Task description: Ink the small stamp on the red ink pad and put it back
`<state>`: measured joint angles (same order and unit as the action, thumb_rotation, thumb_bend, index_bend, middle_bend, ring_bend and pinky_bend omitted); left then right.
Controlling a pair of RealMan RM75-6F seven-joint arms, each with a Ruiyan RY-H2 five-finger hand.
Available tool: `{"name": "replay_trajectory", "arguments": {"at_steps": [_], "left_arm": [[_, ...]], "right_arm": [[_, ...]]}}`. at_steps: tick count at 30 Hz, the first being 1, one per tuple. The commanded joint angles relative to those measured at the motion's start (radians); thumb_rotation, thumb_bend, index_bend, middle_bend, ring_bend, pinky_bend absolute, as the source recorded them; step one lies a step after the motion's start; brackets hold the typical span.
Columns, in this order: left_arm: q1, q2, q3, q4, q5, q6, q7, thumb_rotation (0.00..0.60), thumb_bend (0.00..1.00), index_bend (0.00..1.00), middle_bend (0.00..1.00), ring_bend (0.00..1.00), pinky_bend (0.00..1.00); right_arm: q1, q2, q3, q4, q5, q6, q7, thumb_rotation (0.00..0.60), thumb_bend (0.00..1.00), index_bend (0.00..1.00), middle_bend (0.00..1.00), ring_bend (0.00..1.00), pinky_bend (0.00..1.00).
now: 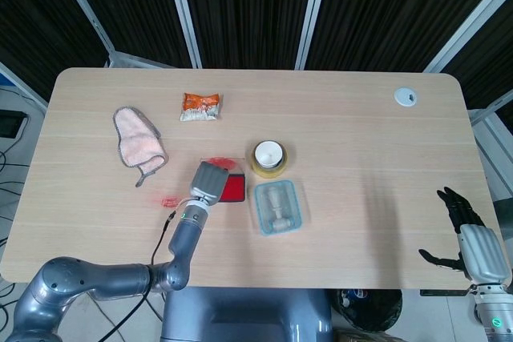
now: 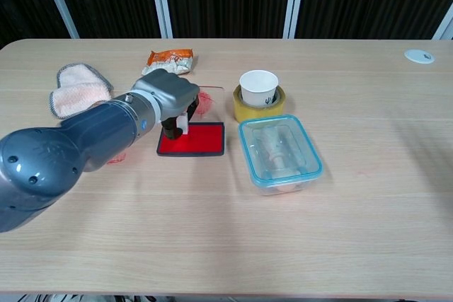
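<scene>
My left hand (image 2: 168,94) (image 1: 209,181) grips the small white stamp and holds its foot down on the left end of the red ink pad (image 2: 197,139) (image 1: 233,188). Seen from the head camera, the hand covers the stamp and the pad's left part. Behind the pad lies its clear lid (image 2: 207,100), smeared with red. My right hand (image 1: 469,239) hangs over the table's right front corner, fingers spread, holding nothing.
Right of the pad stands a clear blue-rimmed box (image 2: 279,153), with a paper cup (image 2: 258,87) inside a yellow tape roll (image 2: 245,109) behind it. A pink cloth (image 2: 78,87) and an orange snack packet (image 2: 169,59) lie at back left. Red ink marks (image 1: 168,199) stain the wood.
</scene>
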<state>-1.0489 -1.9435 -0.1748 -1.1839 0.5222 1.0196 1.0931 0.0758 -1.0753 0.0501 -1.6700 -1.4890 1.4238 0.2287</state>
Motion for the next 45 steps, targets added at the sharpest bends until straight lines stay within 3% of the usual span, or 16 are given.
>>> {"name": "replay_trajectory", "arguments": {"at_steps": [1, 13, 26, 36, 45], "left_arm": [[0.001, -0.001, 0.000, 0.000, 0.001, 0.000, -0.001, 0.600, 0.58, 0.74, 0.76, 0.59, 0.65], [0.001, 0.019, -0.017, -0.037, 0.027, 0.023, -0.007, 0.600, 0.58, 0.74, 0.76, 0.59, 0.65], [0.016, 0.110, -0.031, -0.180, 0.052, 0.096, 0.004, 0.600, 0.58, 0.74, 0.76, 0.59, 0.65], [0.073, 0.209, 0.019, -0.302, 0.054, 0.159, 0.012, 0.600, 0.58, 0.73, 0.75, 0.59, 0.65], [0.130, 0.253, 0.069, -0.322, 0.059, 0.181, -0.020, 0.600, 0.54, 0.71, 0.73, 0.58, 0.64]], "right_arm": [[0.000, 0.000, 0.000, 0.000, 0.000, 0.000, 0.000, 0.600, 0.12, 0.00, 0.00, 0.00, 0.18], [0.000, 0.000, 0.000, 0.000, -0.001, 0.002, -0.001, 0.600, 0.12, 0.00, 0.00, 0.00, 0.18], [-0.002, -0.001, 0.000, 0.000, -0.004, 0.007, -0.005, 0.600, 0.12, 0.00, 0.00, 0.00, 0.18], [-0.002, -0.002, -0.001, -0.001, -0.005, 0.007, -0.009, 0.600, 0.12, 0.00, 0.00, 0.00, 0.18], [-0.002, -0.001, -0.002, -0.002, -0.008, 0.008, -0.010, 0.600, 0.12, 0.00, 0.00, 0.00, 0.18]]}}
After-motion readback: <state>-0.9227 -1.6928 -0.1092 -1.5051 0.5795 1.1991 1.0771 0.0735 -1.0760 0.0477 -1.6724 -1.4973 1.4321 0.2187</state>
